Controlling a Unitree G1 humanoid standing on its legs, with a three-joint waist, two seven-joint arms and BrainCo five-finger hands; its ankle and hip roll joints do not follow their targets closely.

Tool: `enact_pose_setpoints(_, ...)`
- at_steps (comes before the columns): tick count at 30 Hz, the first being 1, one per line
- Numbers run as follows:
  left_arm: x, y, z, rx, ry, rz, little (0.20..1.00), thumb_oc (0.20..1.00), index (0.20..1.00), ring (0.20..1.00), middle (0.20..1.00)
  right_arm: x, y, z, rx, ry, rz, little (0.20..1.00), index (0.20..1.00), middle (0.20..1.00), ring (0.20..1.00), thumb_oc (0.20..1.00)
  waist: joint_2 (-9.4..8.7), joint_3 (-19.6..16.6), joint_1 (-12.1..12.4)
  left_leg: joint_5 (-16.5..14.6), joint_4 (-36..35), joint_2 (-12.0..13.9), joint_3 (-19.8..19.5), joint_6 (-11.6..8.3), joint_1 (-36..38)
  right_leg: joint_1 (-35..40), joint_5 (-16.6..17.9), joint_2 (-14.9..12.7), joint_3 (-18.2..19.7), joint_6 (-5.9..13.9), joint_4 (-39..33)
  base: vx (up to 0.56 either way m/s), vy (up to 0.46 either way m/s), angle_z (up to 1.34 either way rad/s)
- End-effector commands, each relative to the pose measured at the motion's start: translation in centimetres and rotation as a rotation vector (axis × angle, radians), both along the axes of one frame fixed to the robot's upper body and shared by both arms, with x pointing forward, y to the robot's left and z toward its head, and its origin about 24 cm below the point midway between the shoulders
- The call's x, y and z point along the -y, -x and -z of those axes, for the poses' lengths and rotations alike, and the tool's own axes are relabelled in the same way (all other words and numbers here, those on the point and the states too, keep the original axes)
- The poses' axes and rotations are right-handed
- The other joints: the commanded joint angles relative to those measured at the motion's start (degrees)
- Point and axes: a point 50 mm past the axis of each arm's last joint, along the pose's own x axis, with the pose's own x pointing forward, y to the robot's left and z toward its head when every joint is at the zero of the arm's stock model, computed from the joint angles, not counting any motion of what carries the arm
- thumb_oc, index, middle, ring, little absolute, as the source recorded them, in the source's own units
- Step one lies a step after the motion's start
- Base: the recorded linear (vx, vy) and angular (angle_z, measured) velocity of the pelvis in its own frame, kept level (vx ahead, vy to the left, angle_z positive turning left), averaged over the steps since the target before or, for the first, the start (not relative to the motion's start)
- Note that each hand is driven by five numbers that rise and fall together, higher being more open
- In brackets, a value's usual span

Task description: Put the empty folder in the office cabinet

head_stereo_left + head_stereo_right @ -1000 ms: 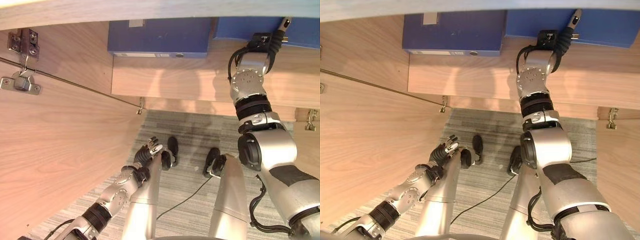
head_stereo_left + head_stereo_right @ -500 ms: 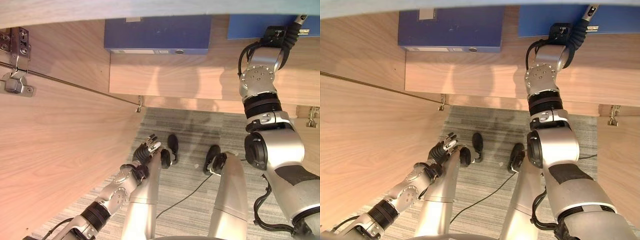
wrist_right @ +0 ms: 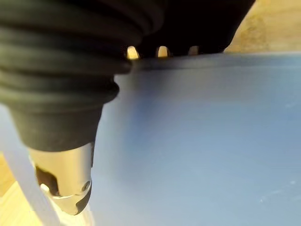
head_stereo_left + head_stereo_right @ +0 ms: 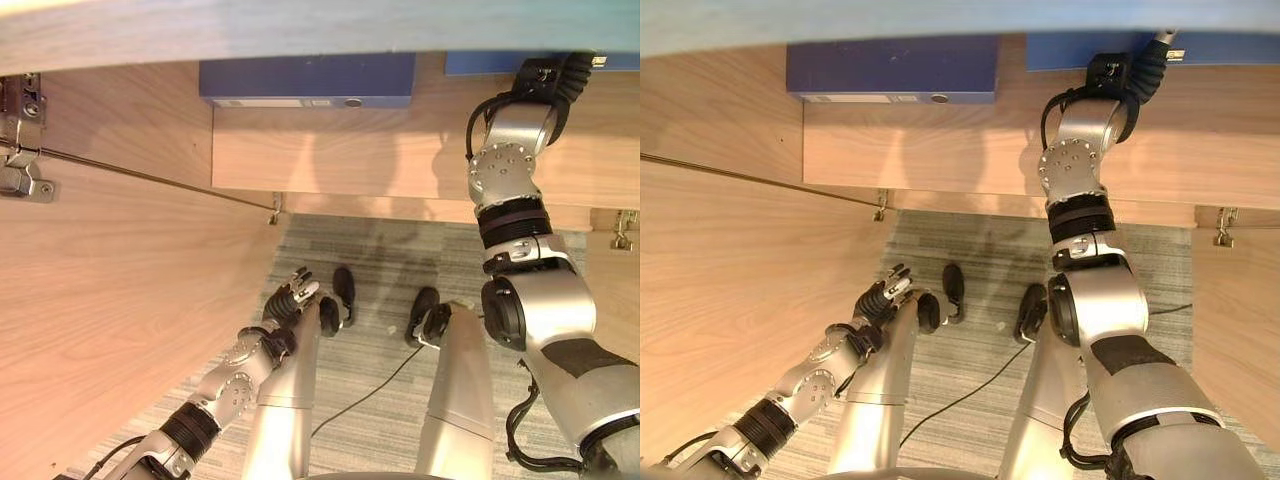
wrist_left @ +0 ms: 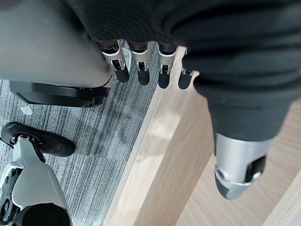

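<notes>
Cabinet shelf [image 4: 940, 150] carries two blue folders. Right hand [image 4: 1118, 72] is raised to the shelf, lying against the blue folder [image 3: 207, 141] at the shelf's right end; in the right wrist view that folder's flat blue face sits directly under the hand. The fingers are hidden past the dark ribbed cover and the folder edge, so whether they clasp it cannot be told. A second folder [image 4: 305, 80], darker blue, lies flat on the same shelf, well apart from the right hand on its left side. Left hand [image 4: 292, 300] hangs low over the grey carpet [image 4: 380, 260], beside the open cabinet door [image 4: 110, 280], fingers [image 5: 141, 70] loosely extended and holding nothing
</notes>
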Motion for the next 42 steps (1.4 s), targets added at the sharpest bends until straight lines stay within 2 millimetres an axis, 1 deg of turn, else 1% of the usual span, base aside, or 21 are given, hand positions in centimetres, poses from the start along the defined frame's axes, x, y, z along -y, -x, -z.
enact_pose_setpoints(1,-0.6,1.7,1.5,-0.079,-0.005,-0.001,1.000,1.000,1.000,1.000,1.000,-2.2,-0.4,4.6,-0.164,-0.023,-0.055,1.000,1.000,1.000,1.000,1.000,0.59,3.8,-0.2,-2.2,-1.0,-0.9,-5.2,-2.35,-1.0,-0.4,6.9,-1.1,3.4,2.97,-7.6,-0.01,-0.007,-0.03)
enact_pose_setpoints(2,-0.6,1.7,1.5,-0.080,-0.002,-0.005,1.000,1.000,1.000,1.000,1.000,-2.5,-0.3,5.1,-0.168,-0.023,-0.062,1.000,1.000,1.000,1.000,1.000,0.54,3.9,-0.5,-2.2,-1.0,-0.8,-5.2,-2.37,-1.1,-0.4,7.0,-1.1,3.4,2.96,-7.6,-0.01,-0.015,-0.04)
enact_pose_setpoints(3,-0.6,1.7,1.6,-0.085,-0.003,-0.012,1.000,1.000,1.000,1.000,1.000,-3.0,0.1,6.1,-0.182,-0.016,-0.075,1.000,1.000,1.000,1.000,1.000,0.45,4.1,-0.9,-2.2,-0.8,-0.8,-5.1,-2.36,-1.2,-0.4,7.0,-1.0,3.4,2.91,-7.6,-0.01,-0.010,-0.04)
enact_pose_setpoints(7,-0.6,1.8,1.4,-0.083,-0.002,-0.021,1.000,1.000,1.000,1.000,1.000,-3.9,1.0,7.2,-0.179,-0.029,-0.093,1.000,1.000,1.000,1.000,1.000,0.24,4.4,-1.3,-2.0,-1.1,-0.7,-5.0,-2.39,-1.3,-0.6,7.3,-0.9,3.4,3.00,-7.8,-0.01,-0.005,-0.01)
enact_pose_setpoints(8,-0.5,1.8,1.4,-0.085,-0.007,-0.024,1.000,1.000,1.000,1.000,1.000,-4.6,2.1,7.8,-0.160,-0.036,-0.105,1.000,1.000,1.000,1.000,1.000,-0.03,4.8,-1.9,-1.8,-1.4,-0.6,-5.0,-2.40,-1.3,-0.6,7.5,-0.8,3.3,3.01,-8.1,0.00,0.000,0.00)
enact_pose_setpoints(9,-0.5,1.8,1.4,-0.086,-0.007,-0.025,1.000,1.000,1.000,1.000,1.000,-4.6,2.1,7.8,-0.161,-0.035,-0.105,1.000,1.000,1.000,1.000,1.000,-0.04,4.7,-1.9,-1.8,-1.4,-0.6,-5.0,-2.40,-1.3,-0.6,7.5,-0.8,3.4,3.01,-8.1,0.00,0.000,0.00)
enact_pose_setpoints(11,-0.4,1.8,1.3,-0.088,-0.008,-0.031,1.000,1.000,1.000,1.000,1.000,-5.1,3.1,8.5,-0.150,-0.026,-0.116,1.000,1.000,1.000,1.000,1.000,-0.32,5.1,-2.4,-1.8,-1.3,-0.5,-4.9,-2.32,-1.3,-0.7,7.7,-0.8,3.3,3.02,-8.2,0.00,0.000,0.00)
enact_pose_setpoints(13,-0.4,1.9,1.4,-0.092,-0.011,-0.034,1.000,1.000,1.000,1.000,1.000,-5.4,3.6,8.9,-0.153,-0.012,-0.122,1.000,1.000,1.000,1.000,1.000,-0.40,5.2,-2.8,-1.6,-1.6,-0.5,-5.0,-2.32,-1.3,-0.7,7.9,-0.7,3.2,3.10,-8.4,0.00,0.000,0.00)
enact_pose_setpoints(16,-0.4,1.9,1.4,-0.095,-0.014,-0.035,1.000,1.000,1.000,1.000,1.000,-5.8,4.3,9.4,-0.155,-0.001,-0.134,1.000,1.000,1.000,1.000,1.000,-0.42,5.3,-3.2,-1.3,-2.3,-0.5,-4.9,-2.30,-1.2,-0.8,8.2,-0.6,3.2,3.17,-8.9,0.00,0.000,-0.01)
enact_pose_setpoints(20,-0.5,1.8,1.1,-0.082,-0.021,-0.038,1.000,1.000,1.000,1.000,1.000,-6.0,4.7,9.5,-0.149,0.009,-0.137,1.000,1.000,1.000,1.000,1.000,-0.45,5.4,-3.5,-1.2,-2.7,-0.5,-4.8,-2.32,-1.2,-0.7,8.6,-0.5,3.3,3.26,-9.5,0.00,-0.008,-0.03)
enact_pose_setpoints(25,-0.7,1.7,1.0,-0.079,-0.026,-0.041,1.000,1.000,1.000,1.000,1.000,-6.1,5.4,8.9,-0.108,0.009,-0.133,1.000,1.000,1.000,1.000,1.000,-0.59,5.5,-3.8,-1.2,-2.6,-0.5,-4.8,-2.32,-1.2,-0.8,8.6,-0.4,3.3,3.24,-9.4,0.00,-0.003,-0.01)
enact_pose_setpoints(27,-0.8,1.8,1.2,-0.086,-0.030,-0.048,1.000,1.000,1.000,1.000,1.000,-6.1,6.0,8.2,-0.064,0.025,-0.130,1.000,1.000,1.000,1.000,1.000,-0.67,5.3,-4.0,-1.2,-2.6,-0.4,-4.9,-2.33,-1.3,-0.8,8.6,-0.3,3.2,3.14,-9.3,0.00,0.000,0.00)
enact_pose_setpoints(28,-0.8,1.9,1.2,-0.086,-0.029,-0.048,1.000,1.000,1.000,1.000,1.000,-6.1,6.1,8.2,-0.065,0.026,-0.129,1.000,1.000,1.000,1.000,1.000,-0.65,5.3,-4.0,-1.2,-2.6,-0.4,-4.9,-2.33,-1.3,-0.8,8.6,-0.3,3.1,3.14,-9.4,0.00,0.000,0.00)
enact_pose_setpoints(30,-0.9,1.9,1.1,-0.083,-0.029,-0.048,1.000,1.000,1.000,1.000,1.000,-6.0,6.4,7.5,-0.035,0.062,-0.117,1.000,1.000,1.000,1.000,1.000,-0.61,5.3,-4.0,-1.1,-2.4,-0.4,-5.1,-2.32,-1.5,-0.9,8.6,-0.1,3.1,3.10,-9.3,0.00,0.000,0.00)
enact_pose_setpoints(33,-1.2,2.0,0.9,-0.069,-0.028,-0.042,1.000,1.000,1.000,1.000,1.000,-5.7,6.8,5.6,0.056,0.127,-0.100,1.000,1.000,1.000,1.000,1.000,-0.42,5.4,-3.9,-1.2,-2.0,-0.3,-5.0,-2.19,-1.7,-1.2,8.6,0.0,3.2,3.11,-8.9,0.00,0.000,0.00)
enact_pose_setpoints(36,-1.4,1.9,0.8,-0.063,-0.022,-0.038,1.000,1.000,1.000,1.000,1.000,-5.7,6.1,3.7,0.132,0.132,-0.121,1.000,1.000,1.000,1.000,1.000,-0.34,5.4,-3.3,-1.2,-1.6,-0.2,-5.1,-2.20,-1.8,-1.3,8.6,0.1,3.4,3.16,-8.6,0.00,0.000,0.00)
enact_pose_setpoints(38,-1.6,1.8,0.9,-0.070,-0.024,-0.041,1.000,1.000,1.000,1.000,1.000,-6.0,5.4,3.1,0.130,0.194,-0.142,1.000,1.000,1.000,1.000,1.000,-0.57,5.5,-3.0,-1.2,-1.4,-0.1,-5.1,-2.29,-1.8,-1.2,8.7,0.1,3.3,3.12,-8.6,0.00,0.000,0.00)
enact_pose_setpoints(42,-2.3,1.7,1.0,-0.075,-0.041,-0.068,1.000,1.000,1.000,1.000,1.000,-6.2,4.8,3.0,0.107,0.349,-0.169,1.000,1.000,1.000,1.000,1.000,-1.02,5.6,-2.7,-1.0,-1.4,0.0,-5.2,-2.37,-2.1,-1.2,8.9,0.0,3.0,3.06,-8.6,0.00,-0.008,0.00)
